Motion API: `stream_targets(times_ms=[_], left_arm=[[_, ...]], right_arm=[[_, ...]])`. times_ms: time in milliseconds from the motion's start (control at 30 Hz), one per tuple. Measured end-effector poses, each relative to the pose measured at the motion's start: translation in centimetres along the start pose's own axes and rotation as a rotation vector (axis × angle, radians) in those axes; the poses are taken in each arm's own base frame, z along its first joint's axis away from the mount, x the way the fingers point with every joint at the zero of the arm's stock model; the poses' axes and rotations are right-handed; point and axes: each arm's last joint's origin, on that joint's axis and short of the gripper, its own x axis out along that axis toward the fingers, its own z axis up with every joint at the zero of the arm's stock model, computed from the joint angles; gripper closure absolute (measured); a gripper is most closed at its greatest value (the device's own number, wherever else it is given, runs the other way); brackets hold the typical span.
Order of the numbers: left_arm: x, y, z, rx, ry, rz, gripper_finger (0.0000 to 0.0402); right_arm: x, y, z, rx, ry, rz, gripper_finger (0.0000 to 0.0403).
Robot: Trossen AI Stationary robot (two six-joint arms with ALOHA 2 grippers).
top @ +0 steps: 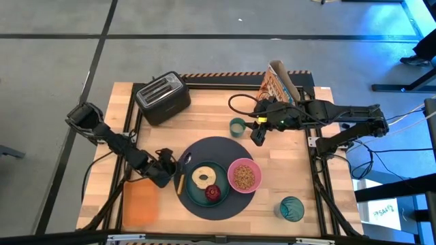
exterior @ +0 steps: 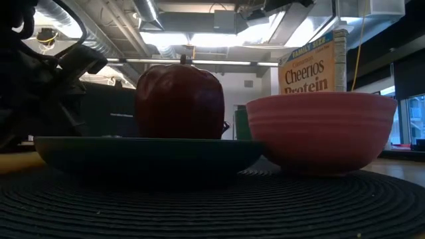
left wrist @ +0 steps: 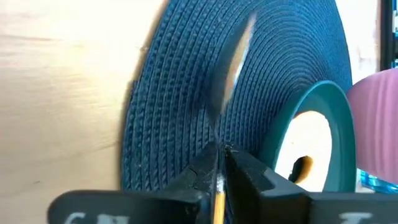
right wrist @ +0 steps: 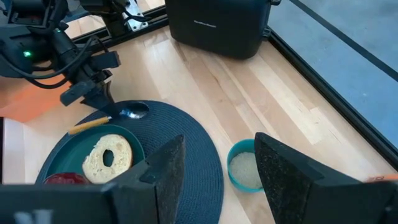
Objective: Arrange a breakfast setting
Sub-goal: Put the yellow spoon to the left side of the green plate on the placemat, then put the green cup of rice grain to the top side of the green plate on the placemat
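You are nearly finishing: left gripper (top: 176,171) is clenching the spoon (top: 181,174) at the mat's (top: 225,146) left; right gripper (top: 257,134), released, is hovering by the off-mat green cup (top: 237,126).

The high view looked straight down on the whole table (top: 204,102). The low view sat at mat level, close against the teal plate (exterior: 146,154) and pink bowl (exterior: 322,133). Both wrist views faced the dark grey mat (left wrist: 186,106), sharing the bagel half (right wrist: 107,155).
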Motion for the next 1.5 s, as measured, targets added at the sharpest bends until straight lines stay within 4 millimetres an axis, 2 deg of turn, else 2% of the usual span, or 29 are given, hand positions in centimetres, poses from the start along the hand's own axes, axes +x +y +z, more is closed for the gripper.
stream_targets(times_ms=[433, 600, 733, 867, 933, 1100, 1300, 1400, 1500], left_arm=[[-0.3, -0.1, -0.1, -0.015, 0.087, 0.023, 0.0308], [-1.9, -1.5, 0.5, 0.046, 0.129, -0.070, 0.0296], [-4.1, -3.7, 2.0, 0.149, 0.152, -0.252, 0.0293], [-6.2, -6.0, 4.4, 0.230, 0.088, -0.424, 0.0293], [-6.9, -7.6, 6.0, 0.332, 0.017, -0.475, 0.0293], [-7.5, -12.8, 11.6, 0.635, -0.180, -0.514, 0.0293], [-5.2, -17.2, 18.7, 0.860, -0.219, -0.394, 0.0285], [-3.3, -18.7, 21.1, 0.963, -0.217, -0.378, 0.0264], [-0.4, -19.5, 22.7, 1.033, -0.168, -0.359, 0.0238]], right_arm=[[0.0, 0.0, 0.0, 0.035, 0.001, 0.001, 0.0221], [0.0, 0.0, -0.4, 0.089, 0.061, 0.031, 0.0221], [0.0, -0.3, -1.0, 0.107, 0.108, -0.010, 0.0221], [-0.1, -0.4, -1.1, 0.147, 0.117, -0.024, 0.0221], [-0.1, -0.4, -1.1, 0.157, 0.118, -0.022, 0.0221], [-0.1, -0.5, -1.2, 0.154, 0.124, -0.054, 0.0221], [-0.5, -1.1, -2.0, 0.185, 0.191, -0.146, 0.0221], [-0.7, -1.4, -2.4, 0.225, 0.229, -0.193, 0.0221], [-0.9, -1.7, -2.8, 0.273, 0.261, -0.229, 0.0221]])
